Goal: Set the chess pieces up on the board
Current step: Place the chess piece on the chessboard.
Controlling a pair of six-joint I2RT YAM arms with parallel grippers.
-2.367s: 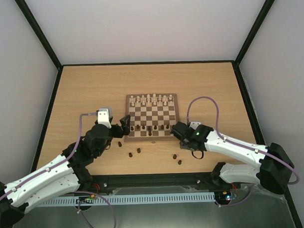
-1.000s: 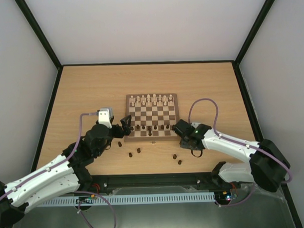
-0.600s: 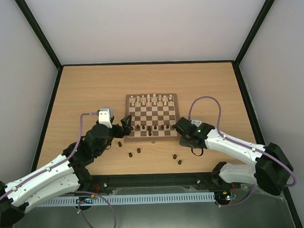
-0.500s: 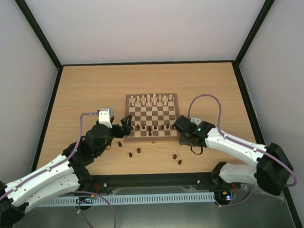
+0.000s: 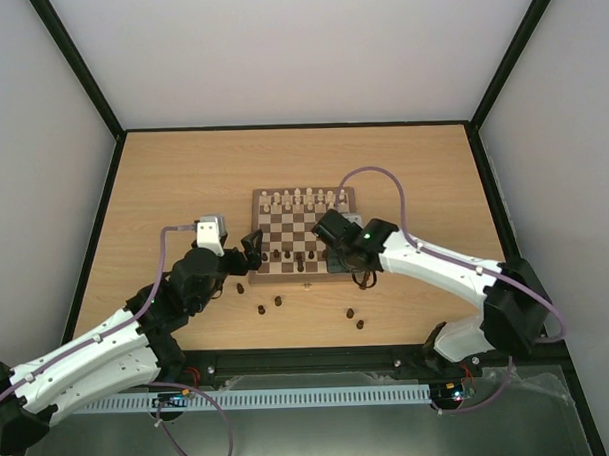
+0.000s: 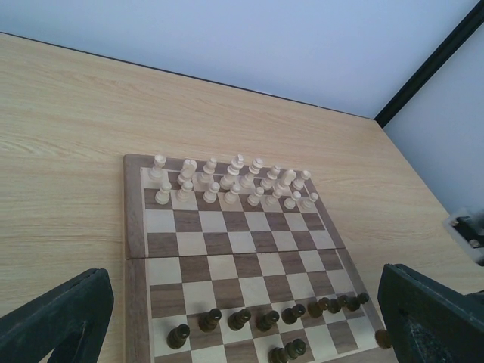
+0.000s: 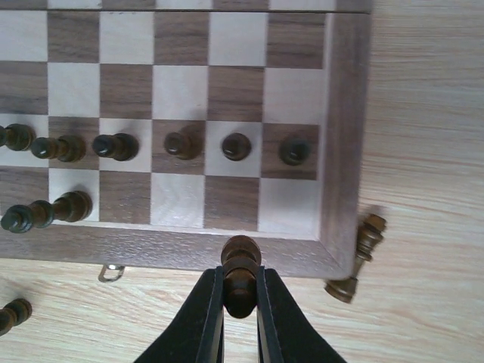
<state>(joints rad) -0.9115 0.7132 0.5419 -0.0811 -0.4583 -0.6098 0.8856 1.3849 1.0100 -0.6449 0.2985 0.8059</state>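
1. The right tool (image 7: 240, 278) is shut tight on a dark piece (image 7: 241, 253), pinched between its fingers. It appears to sit over the near border of the board (image 7: 344, 113), toward the right corner.
2. The left tool (image 5: 251, 246) hangs wide open and empty at the board's near left corner.
3. Dark pawns (image 7: 112, 146) line the second row. Behind them the back row shows only one piece, and the squares to its right are bare.
4. A loose piece lies on the table (image 5: 183, 182) just off the right corner, and more (image 5: 278, 301) lie nearer the arms. The pale pieces (image 6: 234, 178) stand ranked on the far side.
5. I'd say the step in hand is placing this piece in the back row. Next it must ease forward over a bare square, lower until the base sits flat, then let go without knocking the pawns just beyond.
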